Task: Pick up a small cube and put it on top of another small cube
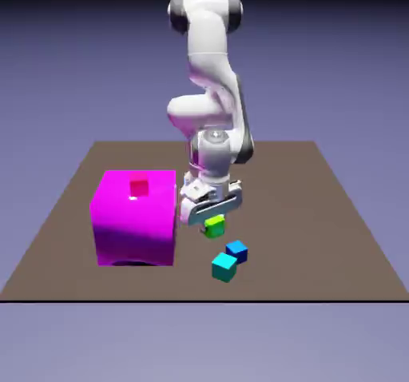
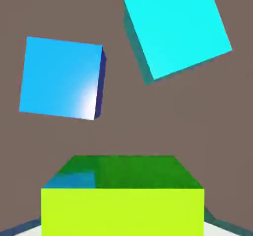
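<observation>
The small lime-green cube [image 2: 122, 211] fills the bottom of the hand view, clamped between the gripper's fingertips — only pale slivers of them show at its lower corners. Beyond it on the brown table [image 2: 123, 131] lie a small blue cube [image 2: 59, 77] and a small teal cube [image 2: 179, 27], apart from each other. Only the exterior view shows the white gripper [image 1: 211, 215] above the lime-green cube, and a large magenta block [image 1: 134, 216] with a small red cube [image 1: 139, 187] on top — off to that view's left.
</observation>
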Controlling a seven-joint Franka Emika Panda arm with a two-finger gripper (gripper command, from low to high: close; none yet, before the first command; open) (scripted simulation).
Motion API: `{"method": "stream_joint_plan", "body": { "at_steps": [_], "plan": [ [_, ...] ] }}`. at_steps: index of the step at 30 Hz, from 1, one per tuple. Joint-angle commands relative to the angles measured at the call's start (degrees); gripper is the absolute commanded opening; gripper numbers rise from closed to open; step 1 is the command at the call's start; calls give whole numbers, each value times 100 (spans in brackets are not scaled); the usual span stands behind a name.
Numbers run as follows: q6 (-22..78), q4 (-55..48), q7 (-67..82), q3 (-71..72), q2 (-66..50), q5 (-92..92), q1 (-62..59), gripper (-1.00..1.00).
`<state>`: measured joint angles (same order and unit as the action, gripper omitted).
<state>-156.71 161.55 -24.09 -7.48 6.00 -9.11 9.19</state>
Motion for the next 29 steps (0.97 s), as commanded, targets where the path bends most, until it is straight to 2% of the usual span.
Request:
{"method": "stream_joint_plan", "body": {
  "at_steps": [1, 8, 18, 20, 25, 26, 29],
  "plan": [
    [202, -105, -249, 68, 147, -110, -117, -100],
    [1892, -915, -1938, 328, 1207, -547, -1091, -100],
    [4350, -1898, -3181, -229, 2246, 333, -2576, -100],
    [4405, -1913, -3164, -276, 2251, 409, -2612, -100],
    [3257, -1177, -3146, -361, 1837, 385, -2621, -100],
    [3256, -1177, -3146, -361, 1837, 385, -2621, 100],
    [3754, -1496, -3154, -325, 2016, 395, -2617, 100]
  ]
}}
